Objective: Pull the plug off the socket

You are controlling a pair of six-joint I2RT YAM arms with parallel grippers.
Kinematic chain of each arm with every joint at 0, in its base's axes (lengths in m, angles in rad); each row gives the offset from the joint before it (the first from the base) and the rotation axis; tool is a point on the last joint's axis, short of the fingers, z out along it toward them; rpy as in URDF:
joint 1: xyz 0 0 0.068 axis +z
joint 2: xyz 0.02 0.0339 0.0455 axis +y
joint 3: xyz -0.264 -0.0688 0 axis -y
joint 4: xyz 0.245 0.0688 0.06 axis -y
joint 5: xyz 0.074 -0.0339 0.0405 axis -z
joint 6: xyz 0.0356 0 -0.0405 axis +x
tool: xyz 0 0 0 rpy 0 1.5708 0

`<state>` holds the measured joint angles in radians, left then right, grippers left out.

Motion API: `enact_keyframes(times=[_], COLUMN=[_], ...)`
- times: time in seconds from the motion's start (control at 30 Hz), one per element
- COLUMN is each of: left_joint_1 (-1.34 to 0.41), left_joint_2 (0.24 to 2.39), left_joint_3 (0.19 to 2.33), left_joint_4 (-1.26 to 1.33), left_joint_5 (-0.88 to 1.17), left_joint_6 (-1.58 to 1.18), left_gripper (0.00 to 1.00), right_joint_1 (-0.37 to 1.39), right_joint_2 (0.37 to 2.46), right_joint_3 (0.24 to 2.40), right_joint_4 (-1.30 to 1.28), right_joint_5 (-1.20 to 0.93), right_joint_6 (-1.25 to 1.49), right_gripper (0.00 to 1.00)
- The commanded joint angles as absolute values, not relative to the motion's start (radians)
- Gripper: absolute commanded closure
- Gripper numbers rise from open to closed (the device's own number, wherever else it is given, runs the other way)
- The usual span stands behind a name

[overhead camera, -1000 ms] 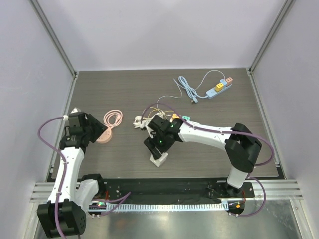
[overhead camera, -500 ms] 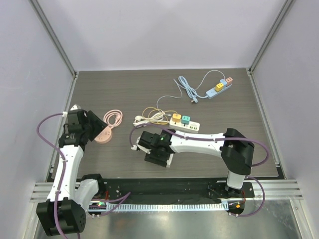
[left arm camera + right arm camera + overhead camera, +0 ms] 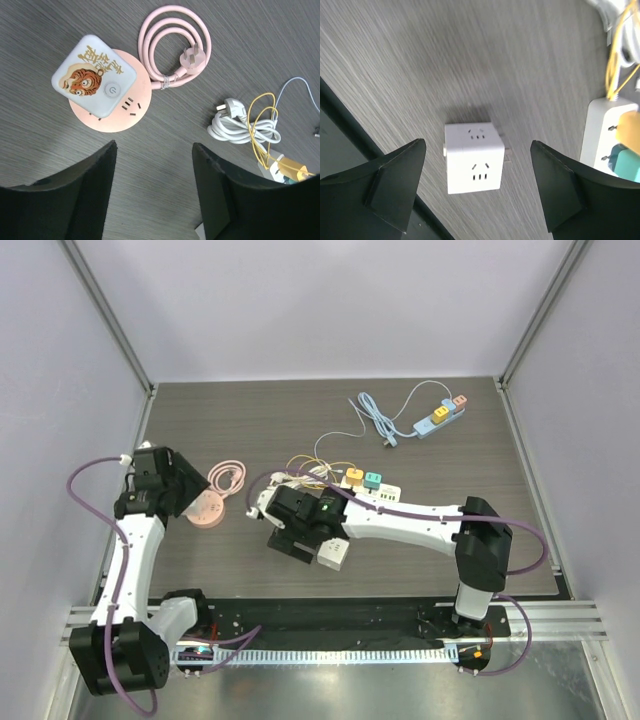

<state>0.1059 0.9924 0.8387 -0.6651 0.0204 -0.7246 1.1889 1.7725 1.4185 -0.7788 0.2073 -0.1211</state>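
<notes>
White cube socket [image 3: 472,157] sits untouched between the spread right fingers [image 3: 392,177].

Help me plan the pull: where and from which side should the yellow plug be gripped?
Probably its body, from straight above. The yellow plug stands on the strip with the teal plug close beside it along the strip, so the jaws should close across the strip's width, on its free faces.

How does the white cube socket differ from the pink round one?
The white cube socket is boxy; the pink round socket is a flat disc. The cube's visible outlets are empty; the pink one carries a tiger-print block. Only the pink one shows a cord, coiled. Both lie on the table.
</notes>
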Motion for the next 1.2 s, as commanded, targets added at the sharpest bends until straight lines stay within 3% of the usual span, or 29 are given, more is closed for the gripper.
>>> enact_keyframes(times=[0.0, 0.03, 0.1, 0.3, 0.43, 0.7, 0.93, 1.17], left_joint_1=[0.104, 0.104, 0.106, 0.101, 0.1, 0.101, 0.101, 0.101], left_joint_2=[0.996, 0.997, 1.035, 1.198, 1.224, 1.192, 1.278, 1.359], left_joint_3=[0.905, 0.914, 0.926, 1.02, 0.988, 0.896, 0.962, 0.986], left_joint_4=[-0.696, -0.695, -0.693, -0.767, -0.752, -0.681, -0.721, -0.713], left_joint_5=[-0.06, -0.075, -0.107, -0.207, -0.21, -0.156, -0.16, -0.109], left_joint_6=[-0.692, -0.681, -0.661, -0.546, -0.514, -0.365, -0.282, -0.233], left_gripper=[0.36, 0.27, 0.23, 0.23, 0.23, 0.25, 0.25, 0.25], right_joint_1=[1.177, 1.158, 1.134, 1.028, 1.014, 0.994, 0.986, 0.983], right_joint_2=[1.72, 1.726, 1.753, 1.848, 1.859, 1.78, 1.674, 1.605], right_joint_3=[1.491, 1.508, 1.571, 1.683, 1.695, 1.537, 1.326, 1.284], right_joint_4=[-0.724, -0.716, -0.692, -0.566, -0.554, -0.482, -0.387, -0.373], right_joint_5=[0.221, 0.227, 0.197, -0.166, -0.231, -0.347, -0.477, -0.505], right_joint_6=[-0.074, -0.049, 0.041, 0.156, 0.147, 0.181, 0.236, 0.239], right_gripper=[0.09, 0.09, 0.09, 0.09, 0.09, 0.09, 0.08, 0.08])
